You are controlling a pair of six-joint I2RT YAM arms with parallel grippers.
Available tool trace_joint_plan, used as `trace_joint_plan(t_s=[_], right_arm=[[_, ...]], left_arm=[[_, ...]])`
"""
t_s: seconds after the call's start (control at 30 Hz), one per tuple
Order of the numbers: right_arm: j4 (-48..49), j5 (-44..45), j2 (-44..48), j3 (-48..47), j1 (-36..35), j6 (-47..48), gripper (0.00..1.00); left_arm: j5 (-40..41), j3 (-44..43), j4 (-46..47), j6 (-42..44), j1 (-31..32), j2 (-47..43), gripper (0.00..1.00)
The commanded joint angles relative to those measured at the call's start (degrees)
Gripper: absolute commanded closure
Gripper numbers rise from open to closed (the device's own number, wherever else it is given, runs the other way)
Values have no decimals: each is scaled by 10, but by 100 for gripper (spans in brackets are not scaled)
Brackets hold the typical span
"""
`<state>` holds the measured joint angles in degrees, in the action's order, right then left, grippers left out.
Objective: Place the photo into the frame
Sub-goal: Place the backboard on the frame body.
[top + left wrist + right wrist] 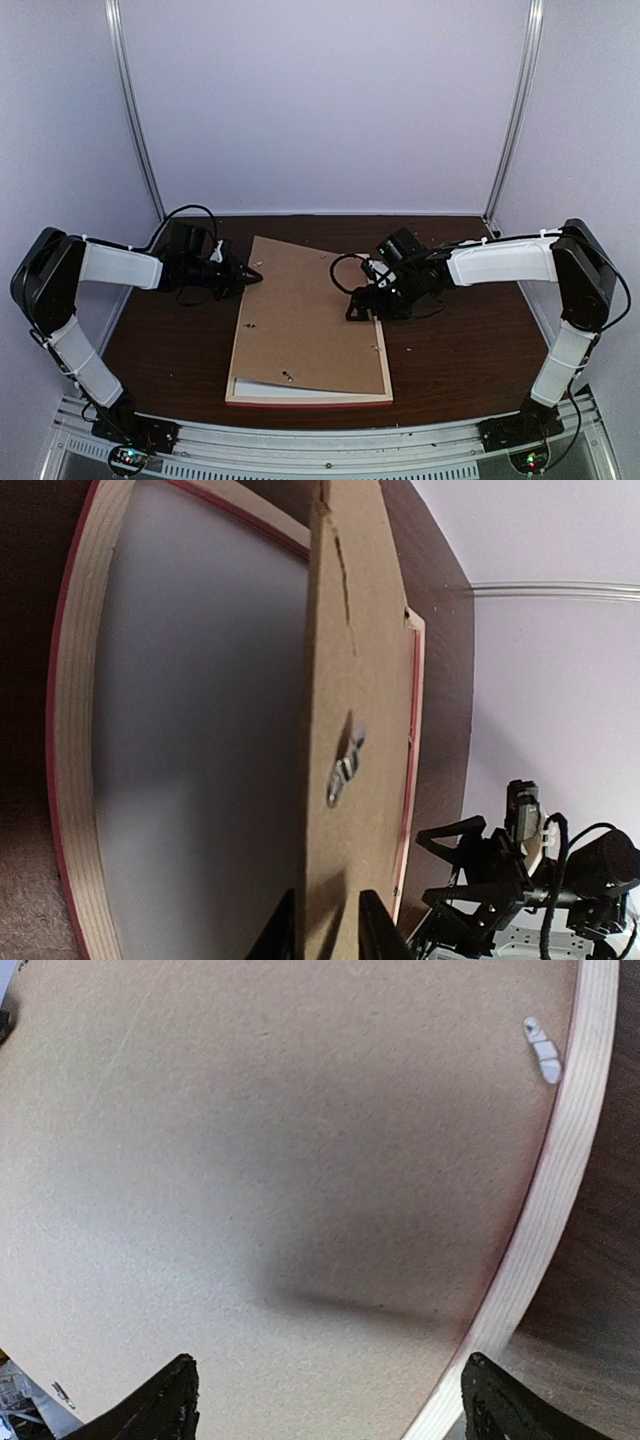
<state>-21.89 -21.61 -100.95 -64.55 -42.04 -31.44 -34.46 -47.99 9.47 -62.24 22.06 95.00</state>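
Frame point(310, 402) lies face down on table point(460, 350), pale wood back up, pink showing only along its edges. Backing board point(305, 320) sits on top, skewed against it: far end juts out past the frame's far bar, near end stops short of the near bar. White strip is exposed at that near gap. Left wrist view shows the same pale sheet filling the frame opening under the board, flat inside the bars. It reads as photo point(200, 730) lying white back up; printed side not visible.

Left gripper point(250, 277) is at the board's far-left corner, fingers point(380, 935) either side of the board's edge. Board is raised off the frame on this side. Cannot tell if the pinch holds or has slackened.

Right gripper point(362, 305) is at the right edge, jaws spread wide and holding nothing. Right wrist view has one fingertip over the board and the other over the frame's right bar. Metal clip point(543, 1050) sits on the board just beside that bar.
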Motion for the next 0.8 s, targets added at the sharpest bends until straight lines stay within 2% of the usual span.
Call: trace_joint_plan(t_s=[0.0,0.33,0.77], right_arm=[[-17,-3,4,-4,-21,-3,10],[-32,10,17,18,-51,-16,11],[-40,16,40,51,-64,-30,12]], left_arm=[[-5,6,15,13,0,9,78],[-4,8,15,18,0,17,75],[-2,7,15,19,0,20,75]])
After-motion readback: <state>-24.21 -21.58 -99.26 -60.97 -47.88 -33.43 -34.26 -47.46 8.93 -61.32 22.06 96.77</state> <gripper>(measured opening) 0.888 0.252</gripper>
